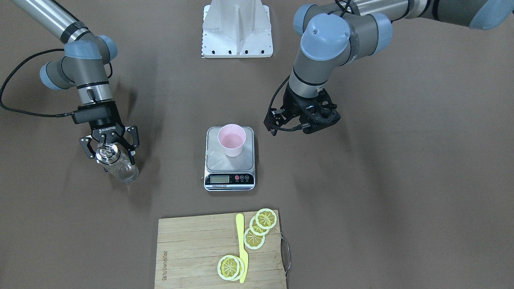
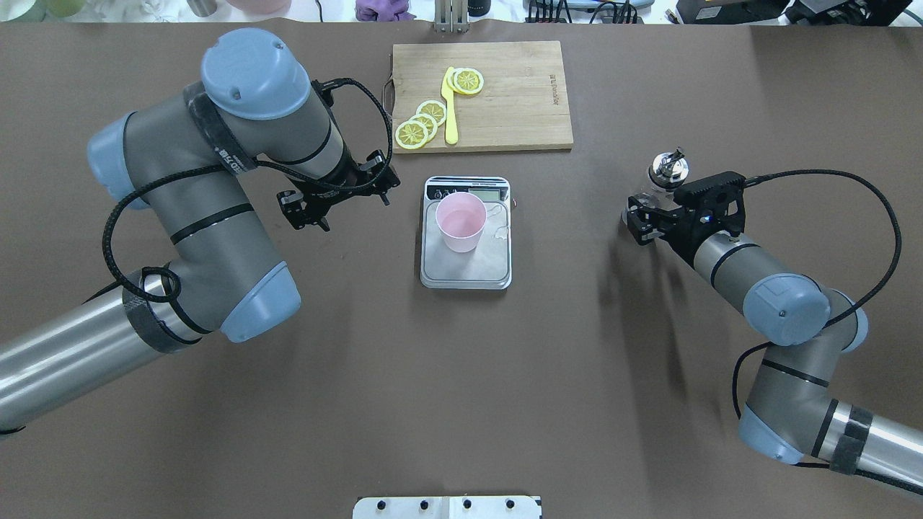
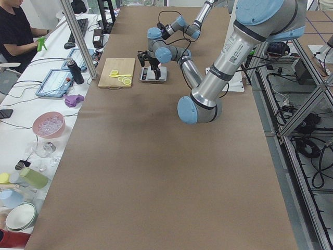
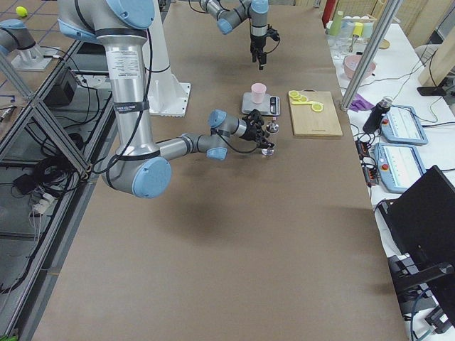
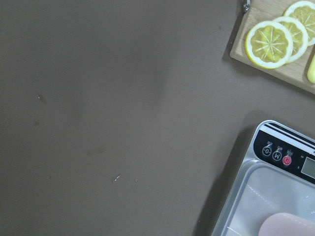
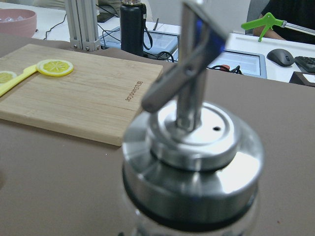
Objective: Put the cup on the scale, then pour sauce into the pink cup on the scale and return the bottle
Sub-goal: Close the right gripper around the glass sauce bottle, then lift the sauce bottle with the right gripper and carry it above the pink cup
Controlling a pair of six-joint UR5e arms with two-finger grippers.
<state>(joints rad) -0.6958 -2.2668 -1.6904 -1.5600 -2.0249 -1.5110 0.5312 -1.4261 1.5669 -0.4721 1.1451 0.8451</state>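
Observation:
The pink cup (image 1: pixel 231 139) stands upright on the scale's steel platform (image 1: pixel 217 158), toward the robot's side; it also shows from overhead (image 2: pixel 460 222). The clear bottle (image 1: pixel 122 170) with its silver pourer cap (image 2: pixel 668 169) stands on the table to the robot's right of the scale (image 2: pixel 469 272). My right gripper (image 1: pixel 112 156) reaches around the bottle from the side, its fingers open a little wider than the glass. The cap fills the right wrist view (image 6: pixel 192 167). My left gripper (image 1: pixel 317 120) hangs open and empty beside the scale, apart from the cup.
A wooden cutting board (image 1: pixel 192 249) with several lemon slices (image 1: pixel 266 218) and a yellow knife (image 1: pixel 241 245) lies beyond the scale, on the far side from the robot. The white base mount (image 1: pixel 237 32) is at the robot's edge.

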